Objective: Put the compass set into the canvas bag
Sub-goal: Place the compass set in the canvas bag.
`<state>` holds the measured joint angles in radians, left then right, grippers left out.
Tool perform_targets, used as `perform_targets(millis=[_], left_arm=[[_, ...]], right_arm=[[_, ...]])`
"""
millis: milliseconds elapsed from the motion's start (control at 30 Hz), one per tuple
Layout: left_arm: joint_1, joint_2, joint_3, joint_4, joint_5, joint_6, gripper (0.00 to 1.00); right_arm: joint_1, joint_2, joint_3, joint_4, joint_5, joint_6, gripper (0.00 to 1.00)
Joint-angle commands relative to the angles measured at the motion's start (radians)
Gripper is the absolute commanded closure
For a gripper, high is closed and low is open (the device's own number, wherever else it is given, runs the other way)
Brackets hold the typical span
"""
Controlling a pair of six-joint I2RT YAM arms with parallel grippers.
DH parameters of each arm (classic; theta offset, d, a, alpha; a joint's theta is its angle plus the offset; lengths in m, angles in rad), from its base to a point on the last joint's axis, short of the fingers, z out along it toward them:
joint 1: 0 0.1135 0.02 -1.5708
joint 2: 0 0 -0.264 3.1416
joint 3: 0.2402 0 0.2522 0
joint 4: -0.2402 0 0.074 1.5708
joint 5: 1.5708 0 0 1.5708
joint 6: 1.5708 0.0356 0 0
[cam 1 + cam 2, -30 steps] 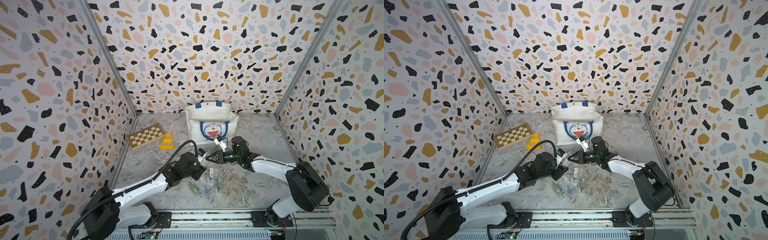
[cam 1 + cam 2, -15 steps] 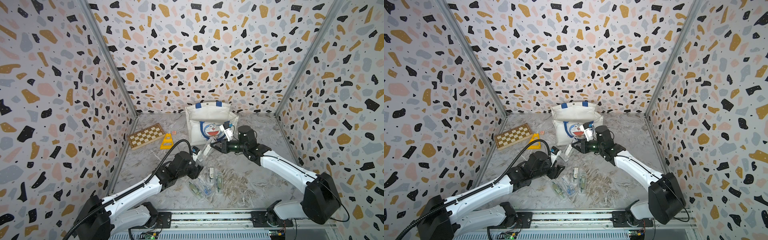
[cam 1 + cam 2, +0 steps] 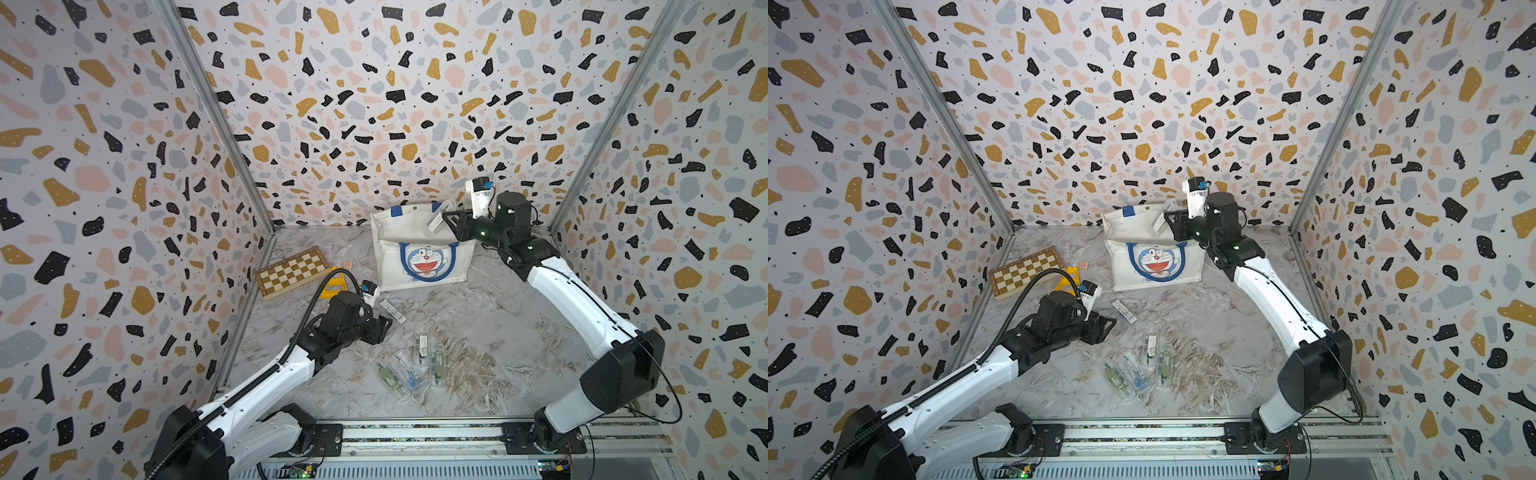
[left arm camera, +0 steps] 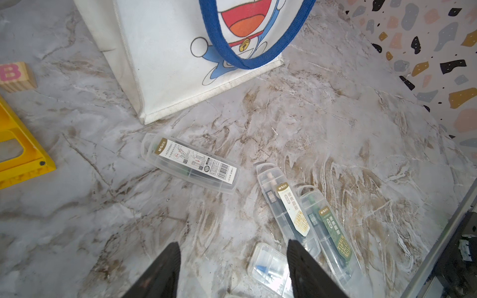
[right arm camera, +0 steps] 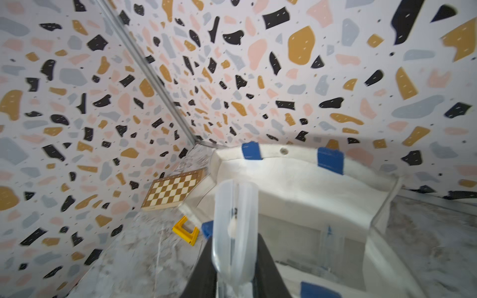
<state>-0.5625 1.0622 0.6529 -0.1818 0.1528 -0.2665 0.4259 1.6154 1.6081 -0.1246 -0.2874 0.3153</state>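
Chessboard left of canvas bag; compass cases before bag.

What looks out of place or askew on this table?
One compass case lies alone, barcode side up, near the canvas bag, apart from the four others lying crookedly in a loose pile. The bag's front handle droops over its print. Nothing looks spilled or broken.

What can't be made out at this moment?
- Inside of the white canvas bag with blue handles: right wrist view, blurred and partly blocked by the clear plastic compass case held in the right gripper.
- That case's contents: blurred there, too small in both top views.
- Clear case with blue insert: left wrist view, cut off by the bottom edge.
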Motion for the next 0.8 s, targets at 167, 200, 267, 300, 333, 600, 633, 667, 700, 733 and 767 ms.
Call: perform_targets(millis=[167,200,267,300,333,600,633,667,700,733,767], left_arm=[[0.010,0.019,-0.023,0.008,-0.010,-0.055,0.34],[0.010,0.019,-0.024,0.005,-0.016,-0.059,0.34],[0.010,0.019,-0.031,0.007,-0.022,-0.064,0.34],[0.010,0.019,-0.033,0.006,-0.024,-0.064,0.34],[0.011,0.019,-0.035,0.007,-0.025,-0.065,0.34],[0.011,0.043,-0.013,-0.024,0.014,-0.069,0.33],[0.012,0.047,-0.011,-0.023,0.016,-0.069,0.33],[0.012,0.052,-0.009,-0.023,0.016,-0.068,0.33],[0.012,0.057,-0.006,-0.024,0.014,-0.068,0.33],[0.011,0.063,-0.005,-0.029,0.014,-0.070,0.33],[0.012,0.069,-0.003,-0.030,0.015,-0.071,0.33]], right_arm=[[-0.008,0.245,0.290,-0.178,0.154,-0.098,1.00],[-0.007,0.274,0.311,-0.191,0.159,-0.098,1.00],[-0.007,0.324,0.343,-0.211,0.153,-0.098,1.00],[-0.008,0.347,0.356,-0.222,0.145,-0.096,1.00],[-0.008,0.370,0.371,-0.234,0.131,-0.098,1.00],[-0.003,0.538,0.507,-0.360,0.129,-0.114,1.00],[0.000,0.555,0.518,-0.373,0.132,-0.117,1.00],[0.003,0.565,0.529,-0.384,0.136,-0.119,1.00],[0.007,0.581,0.537,-0.397,0.141,-0.126,1.00],[0.009,0.591,0.540,-0.406,0.144,-0.129,1.00],[0.010,0.597,0.540,-0.412,0.146,-0.130,1.00]])
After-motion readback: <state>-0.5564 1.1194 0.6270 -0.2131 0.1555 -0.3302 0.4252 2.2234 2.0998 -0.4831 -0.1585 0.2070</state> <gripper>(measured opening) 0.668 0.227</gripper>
